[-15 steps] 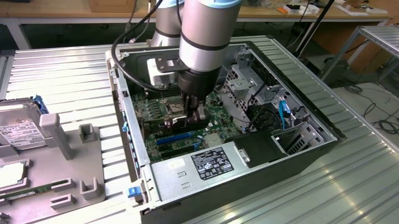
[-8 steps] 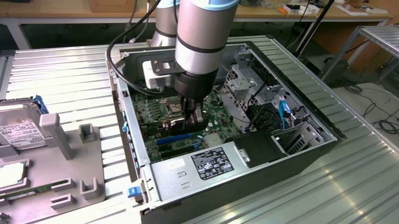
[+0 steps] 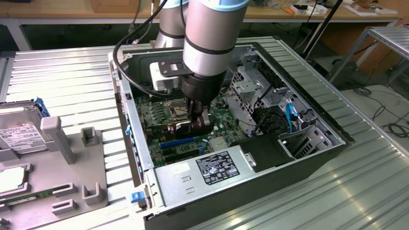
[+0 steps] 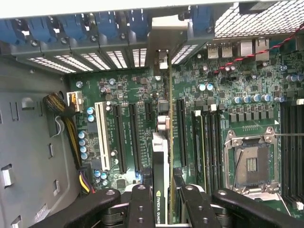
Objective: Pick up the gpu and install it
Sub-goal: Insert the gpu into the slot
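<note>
Tool [image 4: 164,202] is down inside the open case [image 3: 317,115], pinching the gpu [image 4: 161,161], which stands on edge among the motherboard [image 4: 213,80] slots with its bracket end at the rear openings. Outside, the grey tray [image 3: 76,163] holds the hard drive [image 3: 19,134] and memory stick [image 3: 32,196].

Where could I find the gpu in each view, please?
Exterior view: gpu inside the case, under the gripper, picture centre.
Wrist view: gpu edge-on between the fingers, over the expansion slots.
Shared landmark: the CPU socket.
</note>
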You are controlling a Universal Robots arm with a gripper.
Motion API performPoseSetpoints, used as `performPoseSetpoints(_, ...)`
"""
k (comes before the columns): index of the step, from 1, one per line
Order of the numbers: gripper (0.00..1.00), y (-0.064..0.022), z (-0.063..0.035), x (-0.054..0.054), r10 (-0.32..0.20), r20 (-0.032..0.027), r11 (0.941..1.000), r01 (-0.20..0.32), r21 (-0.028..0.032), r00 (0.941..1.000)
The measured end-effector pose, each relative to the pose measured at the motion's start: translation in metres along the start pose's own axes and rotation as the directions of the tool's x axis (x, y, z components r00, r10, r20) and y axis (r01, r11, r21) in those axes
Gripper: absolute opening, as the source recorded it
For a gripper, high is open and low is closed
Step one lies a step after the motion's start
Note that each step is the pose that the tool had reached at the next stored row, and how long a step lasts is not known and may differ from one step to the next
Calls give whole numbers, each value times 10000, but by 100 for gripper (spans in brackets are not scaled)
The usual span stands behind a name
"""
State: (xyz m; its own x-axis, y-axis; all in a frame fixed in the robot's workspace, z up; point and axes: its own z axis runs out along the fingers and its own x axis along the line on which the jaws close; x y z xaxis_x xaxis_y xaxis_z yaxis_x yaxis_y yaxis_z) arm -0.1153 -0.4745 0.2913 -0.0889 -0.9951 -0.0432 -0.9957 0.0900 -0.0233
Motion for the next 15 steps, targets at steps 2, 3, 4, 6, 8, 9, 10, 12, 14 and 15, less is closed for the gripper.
performPoseSetpoints(2, 27, -10, 7, -1, 0, -4, 10000, 0, -2, 10000)
performPoseSetpoints(3, 27, -13, 9, -1, 0, -5, 10000, 0, -5, 10000)
performPoseSetpoints(4, 27, -23, 18, -2, 3, -10, 10000, -3, -16, 10000)
performPoseSetpoints(6, 27, -34, 25, -2, 15, -41, 10000, -15, -65, 10000)
performPoseSetpoints(8, 27, -34, 24, -2, 17, -46, 10000, -18, -76, 10000)
performPoseSetpoints(9, 27, -35, 24, -3, 17, -48, 10000, -18, -77, 10000)
performPoseSetpoints(10, 27, -35, 25, -4, 21, -47, 10000, -22, -77, 10000)
performPoseSetpoints(12, 27, -34, 26, -5, 68, -50, 9999, -68, -94, 10000)
performPoseSetpoints(14, 27, -35, 26, -5, 126, -55, 9998, -127, -132, 9999)
performPoseSetpoints(15, 27, -35, 27, -5, 162, -64, 9998, -163, -151, 9998)
